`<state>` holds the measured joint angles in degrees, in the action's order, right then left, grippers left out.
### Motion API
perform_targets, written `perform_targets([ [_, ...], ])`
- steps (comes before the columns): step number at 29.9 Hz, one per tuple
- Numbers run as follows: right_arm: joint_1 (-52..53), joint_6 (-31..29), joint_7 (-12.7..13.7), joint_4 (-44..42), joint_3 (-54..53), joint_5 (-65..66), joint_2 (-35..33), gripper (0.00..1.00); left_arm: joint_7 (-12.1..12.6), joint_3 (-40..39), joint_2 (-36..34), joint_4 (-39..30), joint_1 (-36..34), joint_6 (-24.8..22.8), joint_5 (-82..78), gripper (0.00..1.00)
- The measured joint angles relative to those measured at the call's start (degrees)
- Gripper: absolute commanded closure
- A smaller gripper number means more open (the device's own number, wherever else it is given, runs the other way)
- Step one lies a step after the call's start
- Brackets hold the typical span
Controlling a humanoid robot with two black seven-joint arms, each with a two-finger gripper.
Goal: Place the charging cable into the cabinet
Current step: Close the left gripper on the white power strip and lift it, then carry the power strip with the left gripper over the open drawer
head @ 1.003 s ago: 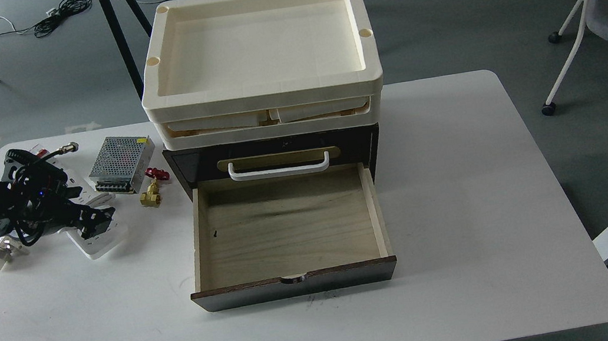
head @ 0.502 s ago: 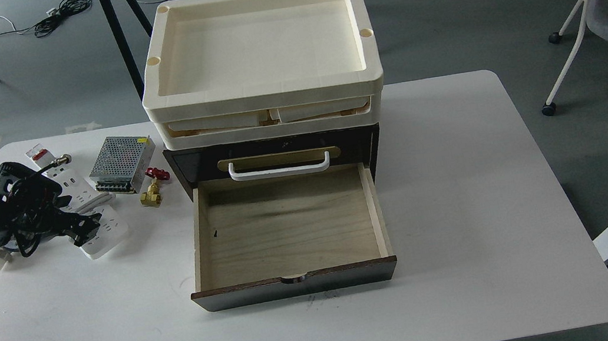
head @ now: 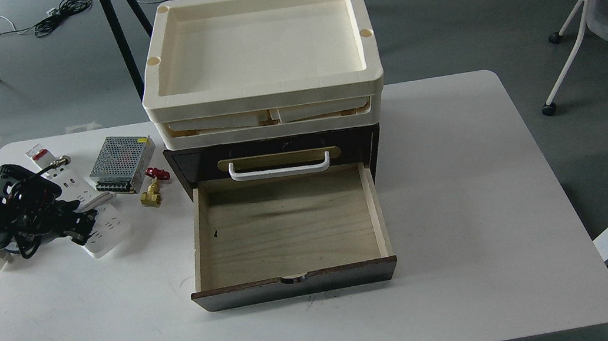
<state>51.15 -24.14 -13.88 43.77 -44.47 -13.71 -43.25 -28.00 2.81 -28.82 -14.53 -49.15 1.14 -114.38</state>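
The charging cable [head: 108, 231], a long white power strip with its cord looped round the middle, lies on the table at the left. My left gripper [head: 81, 227] is over its middle, at the cord; it is dark and I cannot tell its fingers apart. The cabinet [head: 362, 141] stands at the table's centre. Its lower plywood drawer [head: 288, 226] is pulled fully open with nothing in it. The upper drawer with the white bar handle [head: 280, 167] is shut. My right gripper is out of view.
A silver perforated metal box [head: 120, 156], a brass valve with a red knob [head: 152, 192] and a small white block with a red switch [head: 38, 154] lie by the strip. Cream plastic trays [head: 263, 90] are stacked on the cabinet. Chairs stand on the floor at the right.
My left gripper has moved slightly to the left and down over the power strip. The strip and the drawer have not moved.
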Motion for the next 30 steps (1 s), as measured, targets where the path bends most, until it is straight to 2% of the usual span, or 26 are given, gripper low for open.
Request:
perform_targets([
  [1, 0.0, 0.0, 0.0, 0.0, 0.0, 0.0, 0.0, 0.0, 0.0, 0.0, 0.0, 0.0, 0.0, 0.0, 0.0, 0.99],
  [2, 0.0, 0.0, 0.0, 0.0, 0.0, 0.0, 0.0, 0.0, 0.0, 0.0, 0.1, 0.0, 0.0, 0.0, 0.0, 1.0],
  [7, 0.0, 0.0, 0.0, 0.0, 0.0, 0.0, 0.0, 0.0, 0.0, 0.1, 0.1, -0.1, -0.1, 0.7, -0.1, 1.0],
  [11, -0.1, 0.0, 0.0, 0.0, 0.0, 0.0, 0.2, 0.0, 0.0, 0.1, 0.0, -0.3, -0.1, 5.4, 0.2, 1.0],
  [14, -0.3, 0.0, 0.0, 0.0, 0.0, 0.0, 0.2, 0.0, 0.0, 0.1, -0.1, -0.3, -0.6, 6.7, 1.2, 1.0],
  [20, -0.3, 0.0, 0.0, 0.0, -0.1, 0.0, 0.2, 0.0, 0.0, 0.0, -1.3, 0.0, -2.5, 5.7, 2.8, 1.0],
  [24, -0.3, 0.0, 0.0, 0.0, -0.6, 0.0, 0.2, 0.0, 0.0, 0.1, -4.2, -0.1, -2.8, 3.8, 2.9, 1.0],
  [30, -0.3, 0.1, 0.0, 0.0, -0.8, 0.0, 0.2, 0.0, 0.0, -0.1, -8.3, -0.6, -3.6, 3.5, 7.2, 1.0],
])
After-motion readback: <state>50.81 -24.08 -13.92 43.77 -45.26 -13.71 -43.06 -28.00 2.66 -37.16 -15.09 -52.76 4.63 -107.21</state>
